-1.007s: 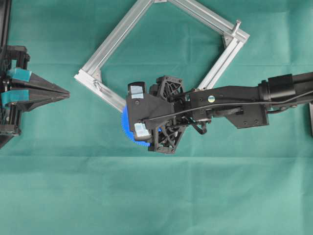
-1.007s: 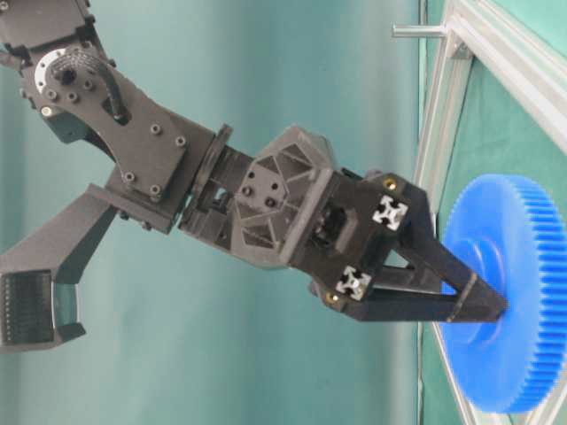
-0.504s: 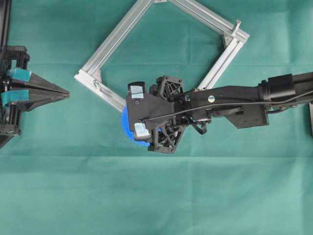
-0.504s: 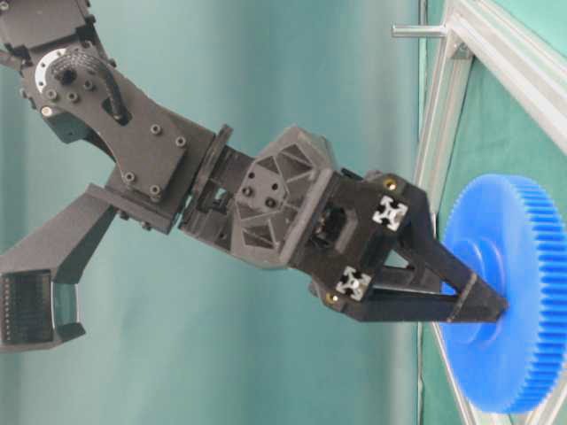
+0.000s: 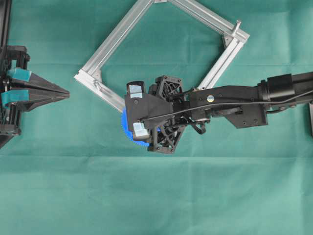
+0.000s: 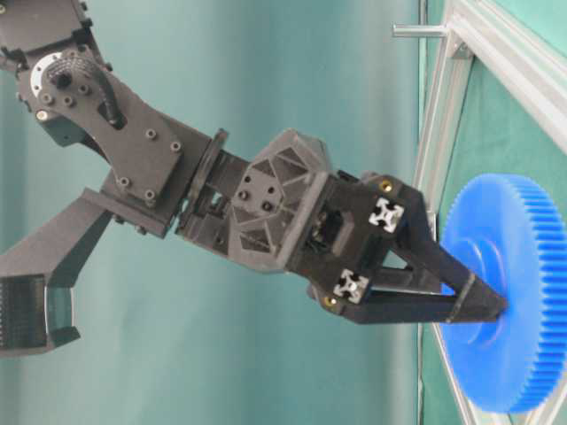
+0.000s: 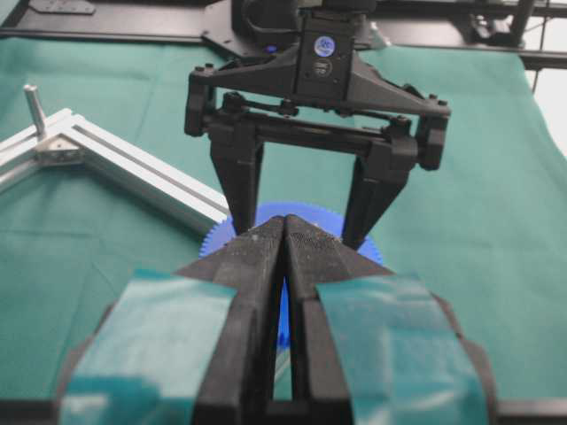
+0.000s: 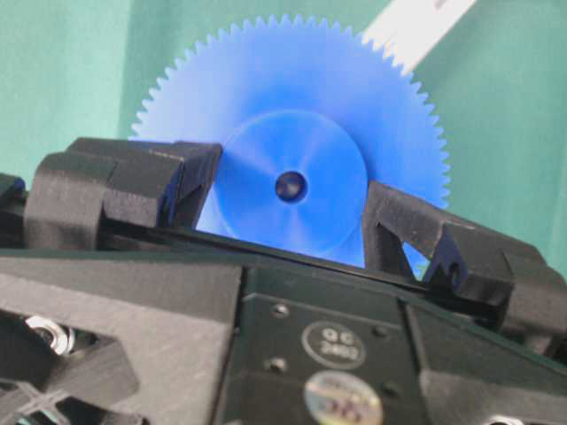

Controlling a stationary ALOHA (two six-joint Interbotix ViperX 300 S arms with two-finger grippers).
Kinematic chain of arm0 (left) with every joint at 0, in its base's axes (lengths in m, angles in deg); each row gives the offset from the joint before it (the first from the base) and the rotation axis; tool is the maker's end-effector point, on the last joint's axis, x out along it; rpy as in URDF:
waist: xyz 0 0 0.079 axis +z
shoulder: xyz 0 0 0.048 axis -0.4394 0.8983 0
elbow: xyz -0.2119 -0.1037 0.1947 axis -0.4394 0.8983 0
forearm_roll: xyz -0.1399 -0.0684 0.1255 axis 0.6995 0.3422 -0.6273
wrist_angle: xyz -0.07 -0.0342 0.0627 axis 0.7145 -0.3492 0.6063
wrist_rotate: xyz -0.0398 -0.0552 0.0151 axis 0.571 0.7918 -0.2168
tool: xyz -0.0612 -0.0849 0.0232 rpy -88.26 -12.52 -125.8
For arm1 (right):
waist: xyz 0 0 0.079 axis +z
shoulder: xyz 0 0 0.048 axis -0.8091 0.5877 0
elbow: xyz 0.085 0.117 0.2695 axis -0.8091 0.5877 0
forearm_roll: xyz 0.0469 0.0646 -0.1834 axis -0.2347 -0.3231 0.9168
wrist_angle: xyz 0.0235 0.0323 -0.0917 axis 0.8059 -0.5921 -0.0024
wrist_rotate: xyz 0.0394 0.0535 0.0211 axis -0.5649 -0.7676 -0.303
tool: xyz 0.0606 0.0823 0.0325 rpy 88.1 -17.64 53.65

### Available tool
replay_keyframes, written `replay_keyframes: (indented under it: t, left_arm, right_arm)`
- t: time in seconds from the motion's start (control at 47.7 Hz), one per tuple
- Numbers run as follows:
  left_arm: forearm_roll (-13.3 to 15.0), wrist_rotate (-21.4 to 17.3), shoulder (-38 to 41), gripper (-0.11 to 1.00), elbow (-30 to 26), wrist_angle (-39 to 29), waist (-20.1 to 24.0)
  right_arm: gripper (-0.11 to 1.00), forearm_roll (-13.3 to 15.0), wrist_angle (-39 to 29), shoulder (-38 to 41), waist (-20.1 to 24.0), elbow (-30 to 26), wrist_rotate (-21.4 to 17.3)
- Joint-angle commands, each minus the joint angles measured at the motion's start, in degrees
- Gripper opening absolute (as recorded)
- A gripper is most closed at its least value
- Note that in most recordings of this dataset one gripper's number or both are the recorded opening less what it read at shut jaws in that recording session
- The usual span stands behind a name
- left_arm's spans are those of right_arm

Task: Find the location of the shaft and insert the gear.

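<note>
Gear (image 8: 292,177), one only, bright blue and finely toothed, held flat by its raised hub between the two black fingers of the right gripper (image 8: 288,208), jaws spread wide and pressed to the hub's opposite sides, centre hole clear between them. Positioned low over the green cloth at a corner of the square aluminium frame (image 5: 117,34), directly beneath the gripper, hub axis pointing up toward the wrist. Shaft not visible in any view; possibly hidden under the gear or the gripper, so alignment of hole over peg cannot be confirmed. One taller silver pin (image 5: 237,24) standing at the frame's far corner, well apart from the gear. Left gripper (image 5: 61,91) parked at the left edge, fingers pressed together, holding nothing, well apart from the gear. Two arms, one frame, one gear counted.
</note>
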Motion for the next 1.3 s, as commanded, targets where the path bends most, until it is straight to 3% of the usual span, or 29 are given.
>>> replay_keyframes:
  t: [0.0,1.28]
  left_arm:
    - [0.1,0.1,0.3,0.02,-1.6,0.3,0.1]
    - [0.1,0.1,0.3,0.02,-1.6,0.3,0.2]
  right_arm:
    - [0.69,-0.4,0.2,-1.1,1.6,-2.2,0.2]
    - [0.69,-0.5,-0.4,-0.1,0.9,-1.9,0.4]
